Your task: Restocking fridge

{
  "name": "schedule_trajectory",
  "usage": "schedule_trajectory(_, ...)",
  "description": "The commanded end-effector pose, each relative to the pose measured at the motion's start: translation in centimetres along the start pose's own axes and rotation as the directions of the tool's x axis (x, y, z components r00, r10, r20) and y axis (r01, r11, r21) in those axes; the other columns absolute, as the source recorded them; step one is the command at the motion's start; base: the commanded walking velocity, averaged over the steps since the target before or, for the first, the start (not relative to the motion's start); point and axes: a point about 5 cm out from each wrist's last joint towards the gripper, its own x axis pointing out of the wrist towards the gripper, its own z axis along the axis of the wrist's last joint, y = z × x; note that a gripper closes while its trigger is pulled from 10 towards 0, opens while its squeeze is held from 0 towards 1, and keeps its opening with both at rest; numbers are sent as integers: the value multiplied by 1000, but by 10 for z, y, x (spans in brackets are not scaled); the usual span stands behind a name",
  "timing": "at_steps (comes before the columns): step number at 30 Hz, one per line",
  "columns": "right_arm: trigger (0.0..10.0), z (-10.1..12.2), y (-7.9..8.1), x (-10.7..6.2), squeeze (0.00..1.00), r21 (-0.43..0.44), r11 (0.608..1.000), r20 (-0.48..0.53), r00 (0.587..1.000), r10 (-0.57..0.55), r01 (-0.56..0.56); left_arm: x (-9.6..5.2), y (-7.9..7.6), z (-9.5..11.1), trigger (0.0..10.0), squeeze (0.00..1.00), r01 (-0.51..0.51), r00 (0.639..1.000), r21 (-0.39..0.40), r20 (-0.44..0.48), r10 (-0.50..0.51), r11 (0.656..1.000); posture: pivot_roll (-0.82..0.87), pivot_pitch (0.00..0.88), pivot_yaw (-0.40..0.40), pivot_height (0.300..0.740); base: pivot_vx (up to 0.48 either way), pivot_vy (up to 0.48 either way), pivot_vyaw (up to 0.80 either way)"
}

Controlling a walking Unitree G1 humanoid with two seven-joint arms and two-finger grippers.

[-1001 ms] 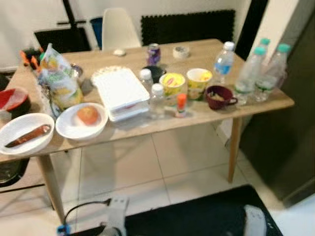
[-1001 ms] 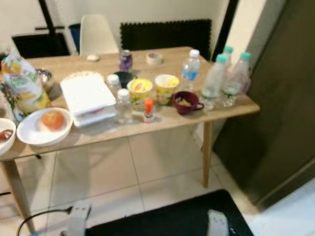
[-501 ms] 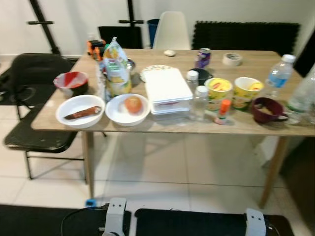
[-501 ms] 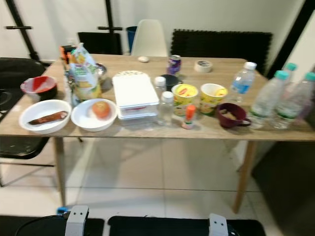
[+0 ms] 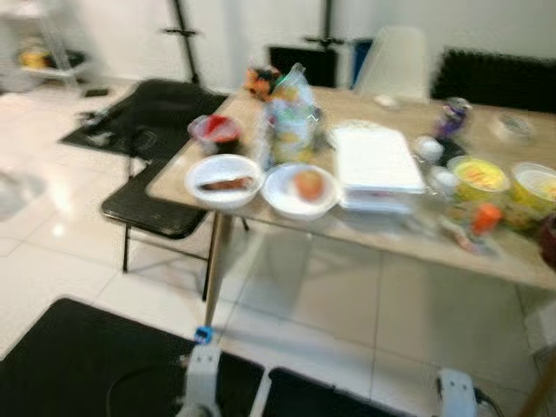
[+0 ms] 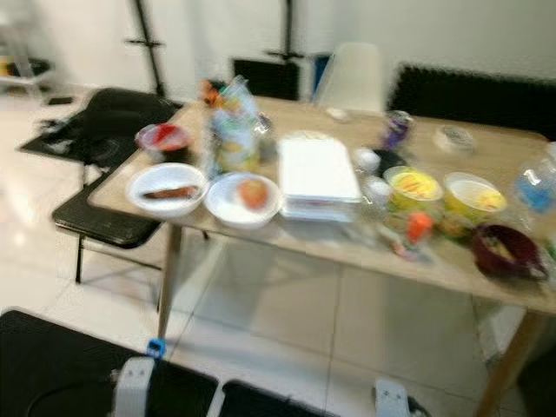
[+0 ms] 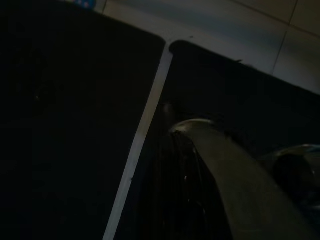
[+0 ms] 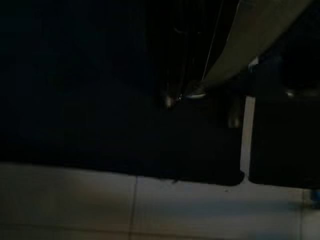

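Food for the fridge spread over the wooden worktop (image 6: 486, 276), all of it blurred. Near the front left edge, a white bowl (image 6: 166, 188) holding something long and brown, and just beside it a second white bowl (image 6: 244, 199) with an orange-red fruit (image 6: 253, 192). Behind the first bowl, a red bowl (image 6: 165, 138); behind the second, an upright snack bag (image 6: 234, 126). To the right of the fruit bowl, a flat white box (image 6: 316, 177). Further right, two yellow cups (image 6: 414, 188) side by side, a small orange-capped tube (image 6: 416, 231) in front of them, and a dark red mug (image 6: 501, 248) near the front right edge. At the back, a purple can (image 6: 396, 129) and a tape roll (image 6: 453, 138). White chair (image 6: 353, 76) behind the worktop, black folding chair (image 6: 97, 217) at its left end. Black mats (image 6: 69, 347) on the pale tiled floor (image 6: 287, 321) in front.

Left hand (image 7: 200, 200) hanging idle over a dark mat, wrist view very dark; cannot tell whether spread or pressed together. Right hand (image 8: 200, 75) likewise hanging low over mat and tile; cannot tell its state either.
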Motion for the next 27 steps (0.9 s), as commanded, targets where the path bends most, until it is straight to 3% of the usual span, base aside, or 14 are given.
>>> schedule_trajectory(1,10000,-5,-9,-2,0,-10,999,-18,999,-46,45,0,-4,-1,10000,0,16,1000,0,-6,-16,1000,-17,5,-31,740,0,0,0)
schedule_trajectory(10,10000,-8,-9,-3,0,-3,999,-26,998,-52,51,0,-1,-1,10000,0,8,1000,4,-7,-8,1000,-17,7,-31,740,0,-419,0)
schedule_trajectory(22,10000,-7,-7,-2,0,3,999,-24,998,-50,50,0,1,-1,10000,0,-3,1000,-16,-2,3,1000,-16,7,-31,740,0,0,0)
schedule_trajectory(27,10000,-7,-7,-2,0,7,999,-23,998,-50,50,-2,17,4,10000,0,-83,996,-70,24,85,994,-16,8,-29,740,0,0,0)
